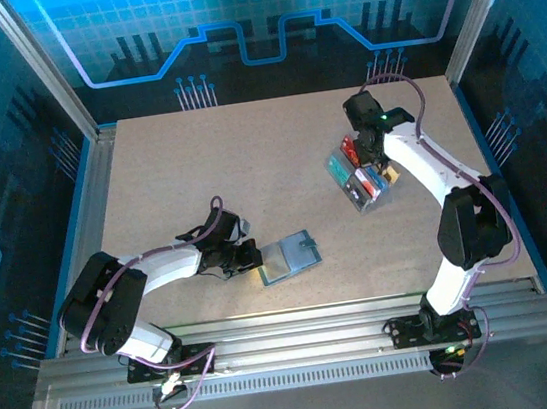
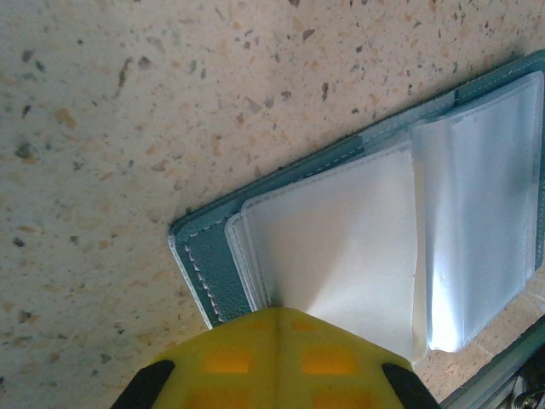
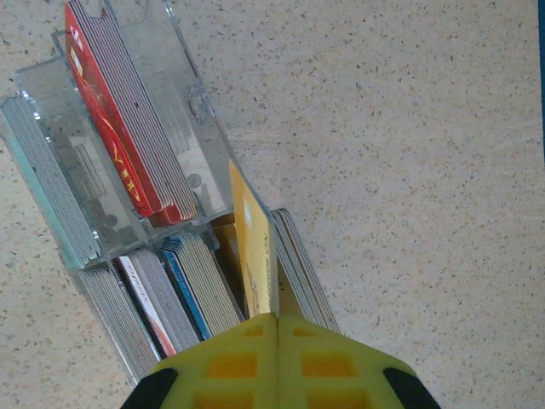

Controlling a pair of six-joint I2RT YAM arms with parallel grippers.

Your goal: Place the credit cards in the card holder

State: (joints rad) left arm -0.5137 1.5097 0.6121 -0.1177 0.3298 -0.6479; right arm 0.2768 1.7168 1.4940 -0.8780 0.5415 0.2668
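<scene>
Left pincer (image 2: 274, 313): pressed together at a clear sleeve of the card holder (image 2: 341, 247); gripping or just pinning, I cannot tell.
Right pincer (image 3: 277, 317): pinching one yellow card (image 3: 254, 243) by its edge, inside the clear tray (image 3: 136, 170).
Holder: lies open on the bench (image 1: 199, 174), well apart from the tray.
Technique: lift the card straight up, clear of its neighbours, then feed it squarely into the sleeve mouth.

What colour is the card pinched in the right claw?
The card in the right claw is yellow; right wrist view shows it best.
</scene>
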